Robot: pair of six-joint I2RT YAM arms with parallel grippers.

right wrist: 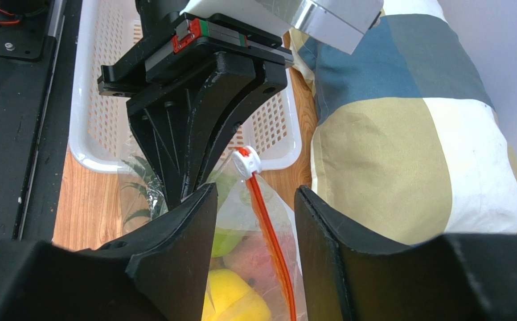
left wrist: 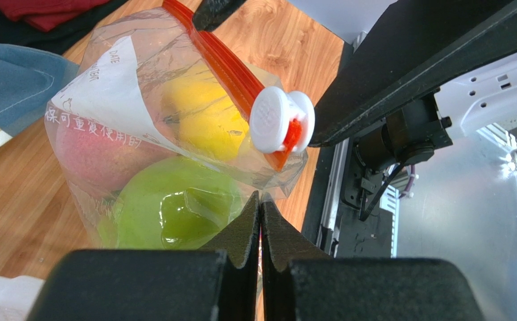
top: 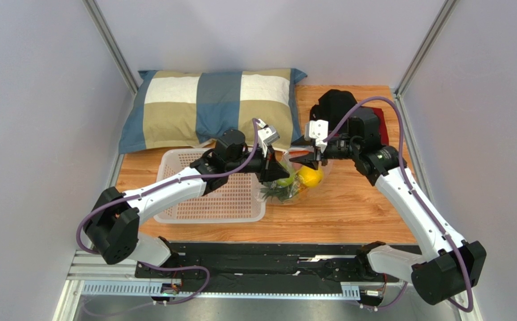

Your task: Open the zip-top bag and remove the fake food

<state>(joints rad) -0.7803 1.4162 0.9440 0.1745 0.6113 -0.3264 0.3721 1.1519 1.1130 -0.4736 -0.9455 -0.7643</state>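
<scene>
The clear, crinkled zip-top bag (left wrist: 130, 93), with red-orange strip (left wrist: 221, 63) and white slider (left wrist: 278, 120), was seen at three o'clock of the basket (top: 228, 200), fake food (left wrist: 174, 207) inside; its film was pinched by the left gripper (left wrist: 261, 204); the right gripper (right wrist: 254, 194) was held spread.

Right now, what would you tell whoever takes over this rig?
Left gripper: shut, pinching the zip-top bag just below the slider tab.
Right gripper: open, zip strip showing between its fingers, holding nothing.
Bag sits on the table beside the white basket; fake food inside.
Done: bag pinned. Left: slide the zip open, take the food out.
</scene>
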